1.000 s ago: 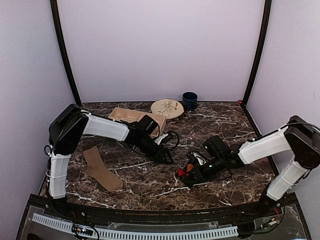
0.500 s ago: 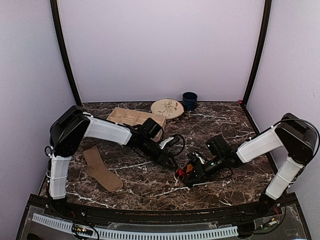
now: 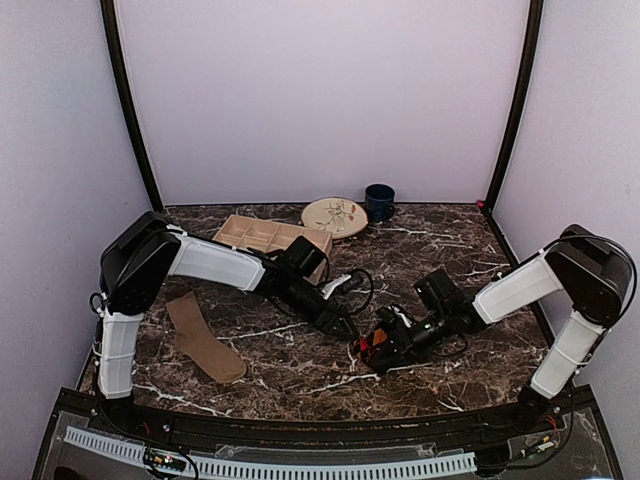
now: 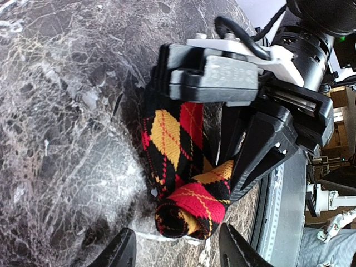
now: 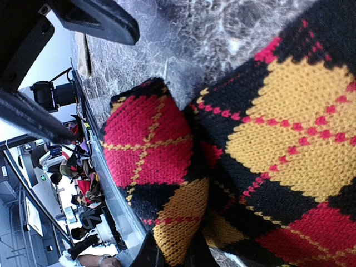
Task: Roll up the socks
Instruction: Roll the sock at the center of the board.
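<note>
The soft, limp black fabric sock with red and orange argyle diamonds (image 4: pixel 181 158), bunched right of centre on the dark marble worktop (image 3: pixel 450 250) in the clenched right hand (image 3: pixel 376 345), with the released left hand (image 3: pixel 346 329) just beside it, would likely unroll unless pinched across its rolled end.

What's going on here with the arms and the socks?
Sock rolling, partway through. The right gripper is shut on the argyle sock, which is folded over into a loose roll at mid-table. The left gripper is open just beside that sock, not gripping it. The tan sock lies flat and unrolled on the table near the left arm's base.
</note>
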Action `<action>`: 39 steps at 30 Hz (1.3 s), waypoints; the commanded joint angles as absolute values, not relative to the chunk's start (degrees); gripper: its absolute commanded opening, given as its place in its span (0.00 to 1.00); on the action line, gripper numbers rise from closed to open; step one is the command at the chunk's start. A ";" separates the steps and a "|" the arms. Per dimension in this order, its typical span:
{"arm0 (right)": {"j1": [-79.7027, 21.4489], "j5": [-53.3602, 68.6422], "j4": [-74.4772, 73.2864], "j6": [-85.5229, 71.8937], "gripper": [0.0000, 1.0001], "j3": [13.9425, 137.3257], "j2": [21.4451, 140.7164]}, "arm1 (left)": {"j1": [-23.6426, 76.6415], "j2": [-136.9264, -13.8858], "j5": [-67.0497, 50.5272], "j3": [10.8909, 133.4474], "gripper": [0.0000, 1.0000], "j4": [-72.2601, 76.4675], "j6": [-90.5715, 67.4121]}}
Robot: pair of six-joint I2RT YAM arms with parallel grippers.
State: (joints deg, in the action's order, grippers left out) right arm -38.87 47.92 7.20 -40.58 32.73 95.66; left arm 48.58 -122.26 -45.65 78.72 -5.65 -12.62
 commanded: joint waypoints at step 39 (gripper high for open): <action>-36.24 52.22 3.70 -37.07 0.03 34.47 99.21 | 54.35 -125.91 -46.32 85.27 0.50 -13.66 -6.59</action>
State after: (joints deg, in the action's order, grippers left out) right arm -37.04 52.45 4.21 -37.98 33.95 97.82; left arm 53.15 -124.86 -44.82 83.59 -11.33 -7.84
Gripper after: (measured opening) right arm 0.056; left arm 0.505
